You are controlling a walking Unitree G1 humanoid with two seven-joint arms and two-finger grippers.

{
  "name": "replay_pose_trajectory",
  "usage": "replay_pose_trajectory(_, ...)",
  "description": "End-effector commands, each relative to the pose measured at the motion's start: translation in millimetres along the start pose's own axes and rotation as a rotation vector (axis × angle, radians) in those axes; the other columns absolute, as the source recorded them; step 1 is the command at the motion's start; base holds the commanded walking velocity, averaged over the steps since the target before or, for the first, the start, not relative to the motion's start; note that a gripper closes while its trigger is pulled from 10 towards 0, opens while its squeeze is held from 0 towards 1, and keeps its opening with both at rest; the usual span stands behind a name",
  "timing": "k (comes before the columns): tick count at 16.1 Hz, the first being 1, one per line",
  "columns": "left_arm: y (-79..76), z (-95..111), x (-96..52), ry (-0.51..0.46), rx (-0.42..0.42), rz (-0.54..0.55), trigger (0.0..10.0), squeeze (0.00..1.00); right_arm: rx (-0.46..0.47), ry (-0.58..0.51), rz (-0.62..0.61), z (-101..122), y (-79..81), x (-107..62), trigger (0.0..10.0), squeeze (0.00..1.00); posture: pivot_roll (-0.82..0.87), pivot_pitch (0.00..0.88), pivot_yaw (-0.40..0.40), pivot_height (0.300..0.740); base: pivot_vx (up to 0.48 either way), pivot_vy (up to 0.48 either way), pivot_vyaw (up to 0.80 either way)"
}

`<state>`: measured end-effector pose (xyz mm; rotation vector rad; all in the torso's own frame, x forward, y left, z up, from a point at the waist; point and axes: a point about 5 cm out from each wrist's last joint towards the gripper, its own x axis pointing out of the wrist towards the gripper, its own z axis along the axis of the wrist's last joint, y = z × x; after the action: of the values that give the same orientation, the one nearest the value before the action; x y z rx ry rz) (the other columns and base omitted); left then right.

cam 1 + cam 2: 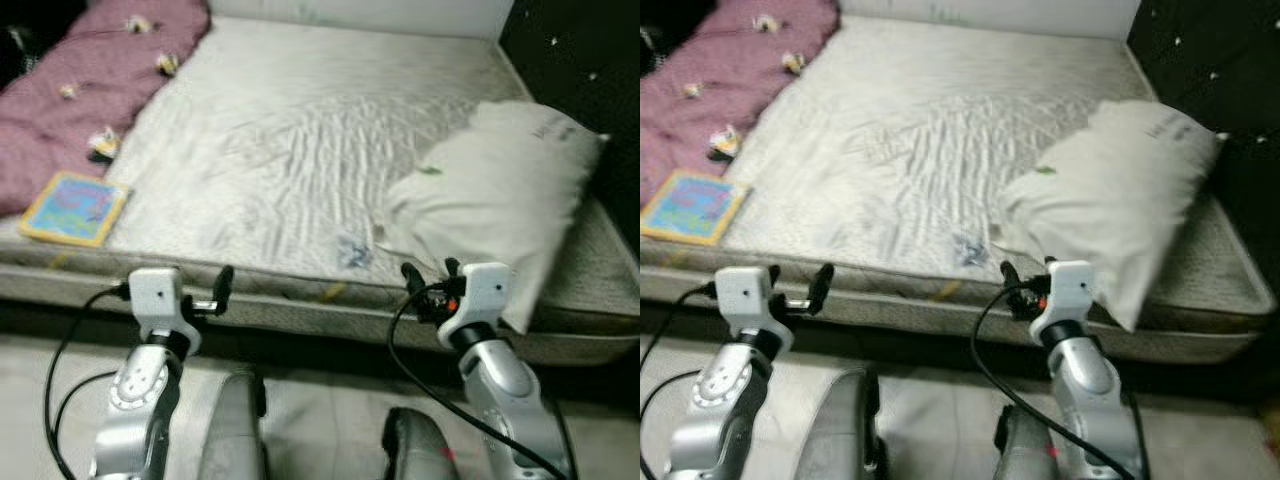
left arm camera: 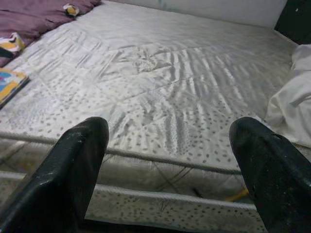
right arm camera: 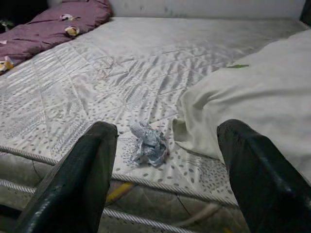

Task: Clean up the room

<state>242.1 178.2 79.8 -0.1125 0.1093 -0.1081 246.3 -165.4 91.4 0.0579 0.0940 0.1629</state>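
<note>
1. While the left gripper (image 2: 167,160) hangs spread before the mattress (image 1: 300,150) edge, a colourful book (image 1: 75,207) lies well off to its left, beside the purple blanket (image 1: 70,90).
2. Further right, the right gripper (image 3: 167,165) is parted too, with the crumpled wrapper (image 3: 148,144) just ahead between its fingers, near the white pillow (image 1: 500,195).
3. Small items on the blanket are too blurred to identify.

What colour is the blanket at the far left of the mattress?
The blanket is mauve-purple with small pale printed figures; the left eye view shows it best.
</note>
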Motion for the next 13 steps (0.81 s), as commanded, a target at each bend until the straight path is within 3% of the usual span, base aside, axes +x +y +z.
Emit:
replay_pose_trajectory(1,-2.8,4.6,1.6,-0.017,0.007,-0.018,10.0,0.00,0.003,-0.005,-0.016,0.8,-3.4,-0.9,10.0,0.00,-0.04,0.035,-0.029,0.609,0.251,0.000,0.00)
replay_pose_trajectory(13,-2.6,2.8,0.4,-0.004,0.000,-0.028,10.0,0.00,0.011,-0.007,-0.027,1.4,-6.0,-0.1,10.0,0.00,-0.04,0.042,-0.032,0.609,0.269,0.000,0.00)
